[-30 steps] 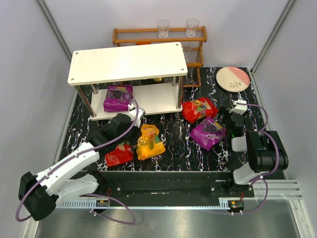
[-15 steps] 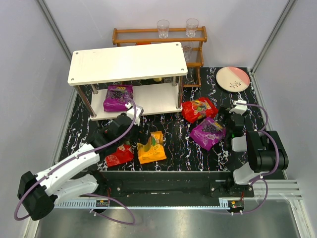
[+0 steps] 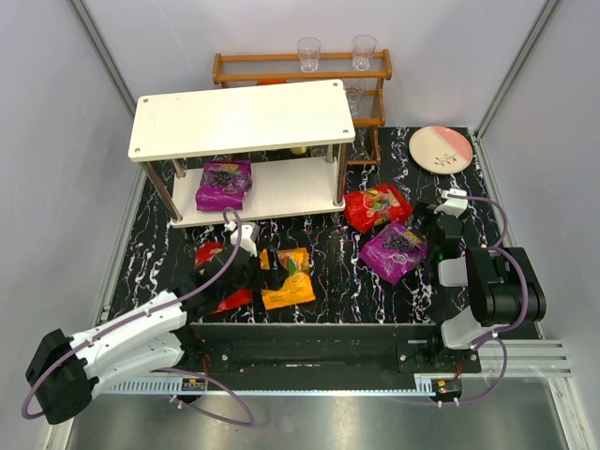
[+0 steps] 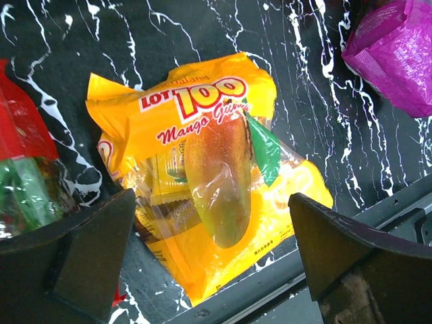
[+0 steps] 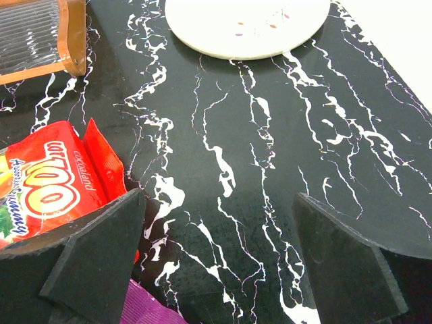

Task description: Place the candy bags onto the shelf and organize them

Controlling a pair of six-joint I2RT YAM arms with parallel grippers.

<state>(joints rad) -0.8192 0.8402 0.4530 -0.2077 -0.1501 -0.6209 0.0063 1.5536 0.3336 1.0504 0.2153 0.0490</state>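
The white shelf (image 3: 239, 117) holds one purple candy bag (image 3: 223, 185) on its lower board. An orange candy bag (image 3: 289, 278) (image 4: 209, 175) lies flat on the black table near the front edge. My left gripper (image 3: 265, 270) (image 4: 212, 270) hovers over it, open, with the bag between its fingers and untouched. A red bag (image 3: 220, 281) (image 4: 27, 169) lies partly under the left arm. Another red bag (image 3: 377, 206) (image 5: 47, 189) and a purple bag (image 3: 394, 250) (image 4: 398, 54) lie right of centre. My right gripper (image 3: 429, 223) (image 5: 216, 270) is open over bare table beside them.
A brown wooden rack (image 3: 305, 80) with clear glasses (image 3: 308, 53) stands behind the shelf. A pink and white plate (image 3: 440, 148) (image 5: 246, 23) sits at the back right. The metal rail at the table's front edge (image 4: 324, 256) runs just below the orange bag.
My left gripper opened and let go of the orange bag, which dropped flat onto the table. The left arm drew back from the shelf toward the front edge. The right arm stayed still.
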